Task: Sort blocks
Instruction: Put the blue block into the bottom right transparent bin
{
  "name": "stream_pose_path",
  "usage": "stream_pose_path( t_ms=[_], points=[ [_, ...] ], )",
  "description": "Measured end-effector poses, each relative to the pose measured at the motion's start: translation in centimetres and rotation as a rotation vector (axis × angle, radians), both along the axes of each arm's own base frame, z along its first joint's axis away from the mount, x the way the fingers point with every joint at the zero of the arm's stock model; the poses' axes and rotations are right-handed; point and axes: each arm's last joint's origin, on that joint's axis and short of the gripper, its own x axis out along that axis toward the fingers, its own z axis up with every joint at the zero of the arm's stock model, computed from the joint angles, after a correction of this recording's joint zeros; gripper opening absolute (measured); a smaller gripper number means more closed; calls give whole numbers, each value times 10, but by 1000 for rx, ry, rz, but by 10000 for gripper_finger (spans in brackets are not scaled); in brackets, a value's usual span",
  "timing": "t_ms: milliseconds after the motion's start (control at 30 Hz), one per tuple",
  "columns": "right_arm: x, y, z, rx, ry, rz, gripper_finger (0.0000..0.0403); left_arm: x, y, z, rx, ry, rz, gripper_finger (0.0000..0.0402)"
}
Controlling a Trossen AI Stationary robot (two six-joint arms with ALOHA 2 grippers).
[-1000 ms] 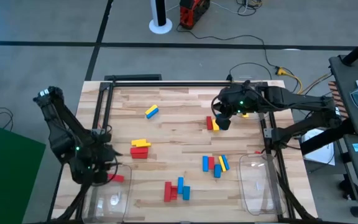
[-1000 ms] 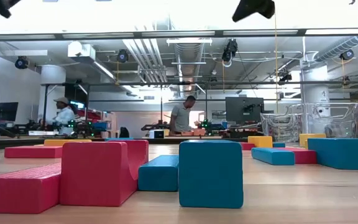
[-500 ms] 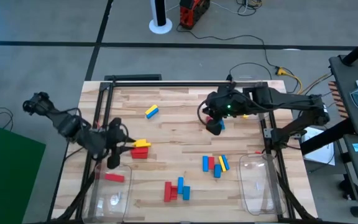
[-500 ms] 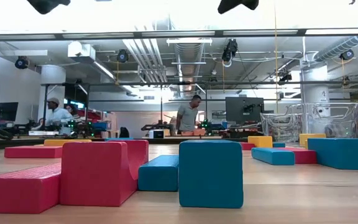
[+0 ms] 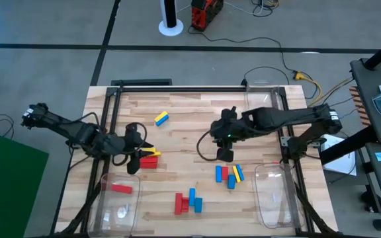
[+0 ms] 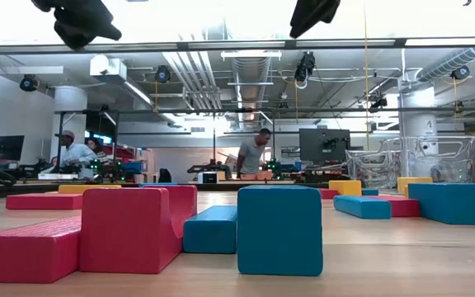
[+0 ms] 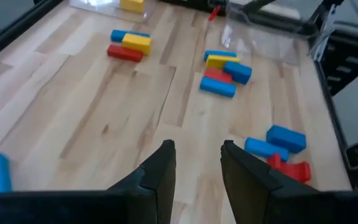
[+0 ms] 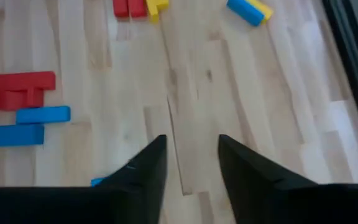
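Observation:
Red, yellow and blue blocks lie flat on the wooden table. A yellow and red pair (image 5: 150, 158) lies just right of my left gripper (image 5: 135, 162), which is open and holds nothing (image 7: 194, 146). My right gripper (image 5: 223, 153) hangs open (image 8: 191, 140) just beyond a mixed cluster (image 5: 229, 174). A red and blue group (image 5: 188, 201) lies near the front edge. A yellow and blue pair (image 5: 161, 118) lies farther back. Another blue, yellow and red group (image 7: 129, 45) shows in the left wrist view.
A clear bin (image 5: 113, 206) at the front left holds one red block (image 5: 121, 188). A second clear bin (image 5: 274, 196) stands at the front right. A black frame (image 5: 111, 112) runs along the table's sides. People stand far behind the table in the low view.
My left gripper has swung from over the front left bin a little to the right and farther back, ending beside the yellow and red pair. My right gripper has moved from the far right toward the near edge and a little left, stopping above the mixed cluster. No block has moved.

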Motion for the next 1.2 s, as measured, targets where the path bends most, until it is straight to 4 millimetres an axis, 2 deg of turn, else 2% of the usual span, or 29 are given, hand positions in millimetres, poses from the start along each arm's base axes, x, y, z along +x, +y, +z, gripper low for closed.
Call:
stream_pose_path(
  t_ms=[300, 533, 700, 900, 1200],
  points=[
    [16, 4, -23, -8, 75, 4, 289, 2, -1, -7, -2, -14, 7, 107],
    [20, 5, -35, -21, 145, 8, 363, 2, -1, -6, 0, -18, 10, 107],
    [21, 5, -48, -19, 207, -10, 379, 2, -1, -7, 2, -17, 12, 107],
    [24, 10, -75, -23, 302, -1, 380, 2, 0, -6, 18, -23, 32, 107],
    [21, 35, -121, 45, 451, 86, 380, 2, 1, -7, 26, -22, 41, 107]
  ],
)
